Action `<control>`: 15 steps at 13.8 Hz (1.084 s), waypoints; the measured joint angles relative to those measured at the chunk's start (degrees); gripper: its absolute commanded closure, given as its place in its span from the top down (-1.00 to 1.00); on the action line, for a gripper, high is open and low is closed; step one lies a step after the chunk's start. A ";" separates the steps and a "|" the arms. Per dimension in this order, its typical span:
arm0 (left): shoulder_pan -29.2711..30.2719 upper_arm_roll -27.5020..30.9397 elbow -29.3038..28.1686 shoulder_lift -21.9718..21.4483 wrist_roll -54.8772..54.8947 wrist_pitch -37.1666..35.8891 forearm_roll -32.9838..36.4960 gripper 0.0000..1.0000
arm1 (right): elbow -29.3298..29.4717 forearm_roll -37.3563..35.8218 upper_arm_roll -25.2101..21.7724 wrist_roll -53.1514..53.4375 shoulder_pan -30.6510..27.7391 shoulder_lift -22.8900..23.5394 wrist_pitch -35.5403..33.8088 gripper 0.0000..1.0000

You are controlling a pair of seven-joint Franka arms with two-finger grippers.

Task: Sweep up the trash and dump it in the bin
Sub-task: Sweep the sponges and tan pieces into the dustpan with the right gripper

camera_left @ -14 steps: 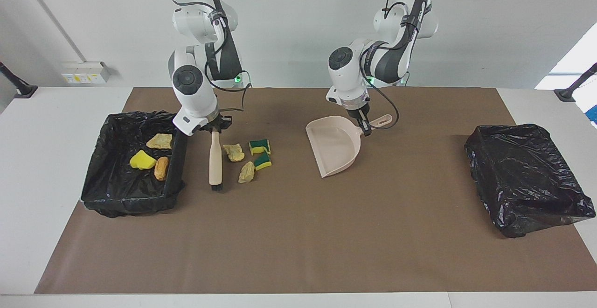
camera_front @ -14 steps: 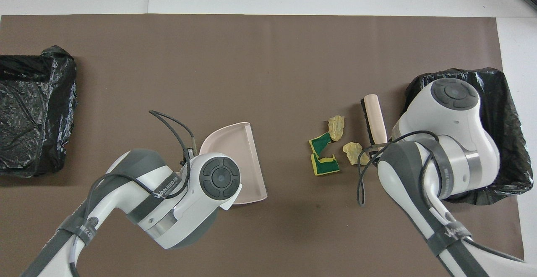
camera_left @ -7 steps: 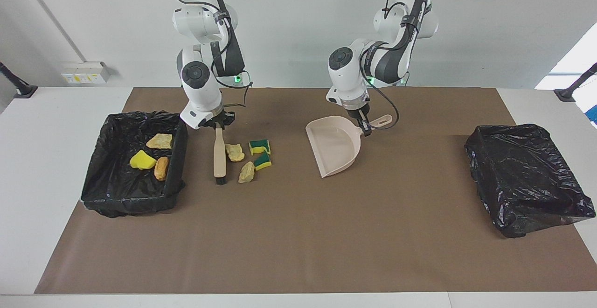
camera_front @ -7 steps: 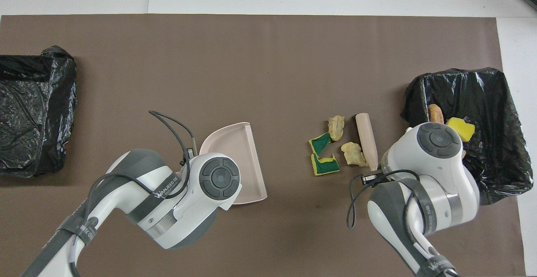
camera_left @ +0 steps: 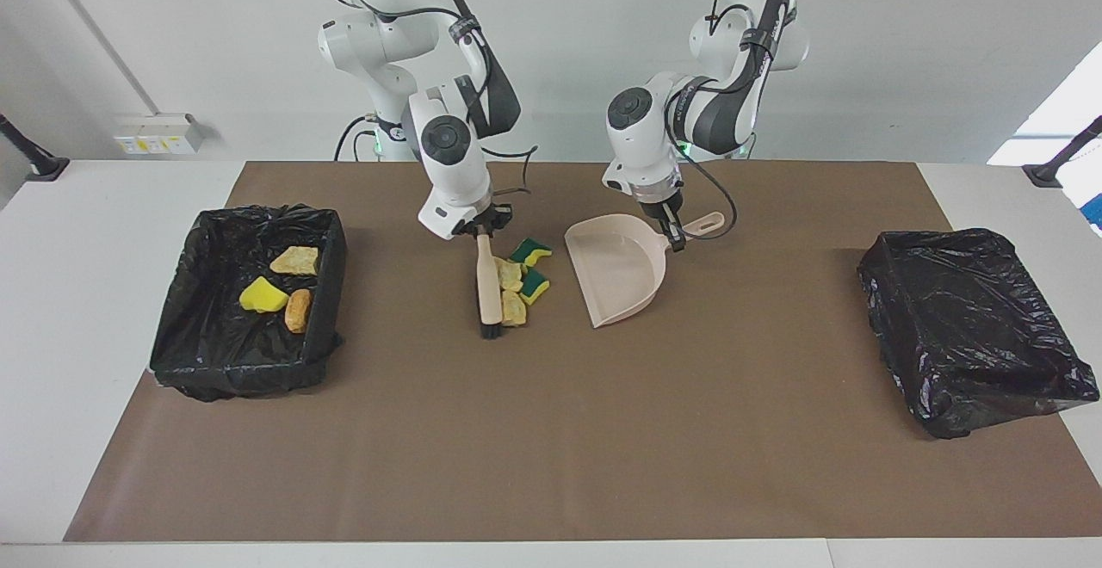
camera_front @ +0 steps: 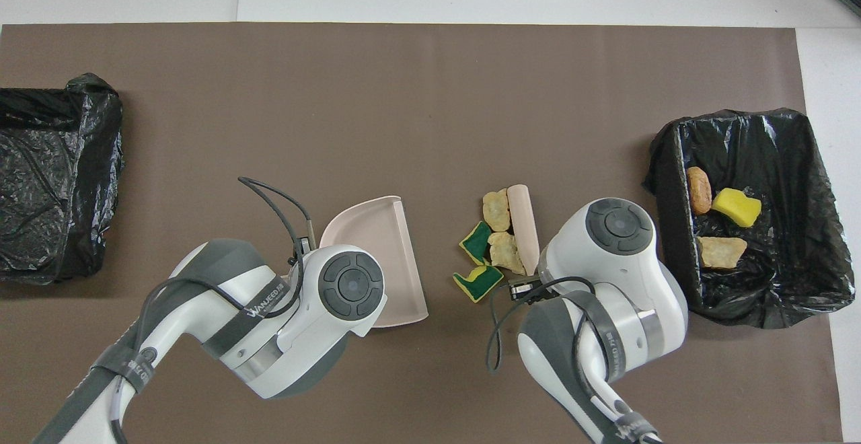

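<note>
Sweeping stage, facing view, read from the right arm's end of the table [camera_left: 551, 465] to the left arm's end. The black-lined bin [camera_left: 215, 366] is holding three pieces of trash: a beige wad [camera_left: 294, 260], a yellow sponge chunk [camera_left: 263, 295] and an orange-brown lump [camera_left: 298, 310]; the right end effector [camera_left: 476, 229] is gripping the top of the brush [camera_left: 488, 288] handle, fingers clamped on it, with the bristle end resting on the table farther from the robots; four loose pieces are lying bunched against the brush on its dustpan side, namely two beige wads [camera_left: 508, 274] [camera_left: 514, 309] and two green-and-yellow sponge pieces [camera_left: 531, 252] [camera_left: 535, 287]; the dustpan [camera_left: 622, 271] is sitting just beside them, mouth toward the pile, apart from the nearest sponge; the left end effector [camera_left: 673, 237] is holding the dustpan handle, fingers closed on it; a second lined bin [camera_left: 973, 327] is standing at the left arm's end, with no trash showing in it.

Handling, as a judgement: the pieces are probably light, soft and springy, so they are likely to be tumbling or skipping past the bristles rather than sliding cleanly; they are better pushed broadside with the brush kept low than gripped; the rigid dustpan is best held by its handle, lip pressed flat to the table.
</note>
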 measured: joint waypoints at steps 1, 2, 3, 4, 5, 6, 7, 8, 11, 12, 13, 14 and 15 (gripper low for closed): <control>0.09 0.00 -0.01 0.00 0.22 0.05 0.00 -1.00 | 0.90 3.32 0.03 0.38 1.87 0.64 0.12 -1.00; 0.16 0.00 -0.02 0.00 0.36 0.09 0.00 -1.00 | 1.44 6.53 0.06 0.39 3.16 0.99 0.38 -1.00; 0.19 0.00 -0.03 0.00 0.44 0.15 0.00 -1.00 | 1.65 9.71 0.09 0.35 4.04 1.21 0.91 -1.00; 0.24 0.00 -0.04 0.00 0.53 0.23 0.00 -1.00 | 1.75 13.08 0.11 -0.04 4.67 1.34 1.18 -1.00; 0.28 0.00 -0.07 0.00 0.63 0.31 0.00 -1.00 | 1.86 16.57 0.12 -1.06 4.98 1.38 1.24 -1.00; 0.30 0.00 -0.11 0.00 0.68 0.38 0.00 -1.00 | 2.07 19.44 0.12 -2.12 5.04 1.37 1.25 -1.00; 0.31 0.00 -0.14 0.00 0.69 0.42 0.00 -1.00 | 2.50 20.97 0.05 -2.67 4.99 1.31 1.10 -1.00; 0.31 0.00 -0.17 0.00 0.70 0.46 0.00 -1.00 | 3.18 21.55 -0.08 -2.75 4.75 1.07 0.21 -1.00; 0.35 0.00 -0.24 0.00 0.82 0.56 0.00 -1.00 | 4.91 19.83 -0.77 -2.88 2.18 -1.89 -6.71 -1.00; 0.42 0.01 -0.24 0.00 1.26 0.64 0.00 -1.00 | 4.94 17.09 -0.88 -2.88 0.92 -3.28 -8.97 -1.00; 0.54 0.06 -0.24 0.00 1.98 0.81 0.00 -1.00 | 4.78 14.20 -0.95 -2.88 -0.07 -4.38 -10.91 -1.00; 0.63 0.14 -0.24 0.00 2.75 0.95 0.00 -1.00 | 4.29 11.83 -1.01 -2.88 -0.65 -5.20 -11.97 -1.00; 0.71 0.22 -0.24 0.00 3.55 1.03 0.00 -1.00 | 3.29 9.86 -1.05 -2.88 -0.87 -5.89 -12.37 -1.00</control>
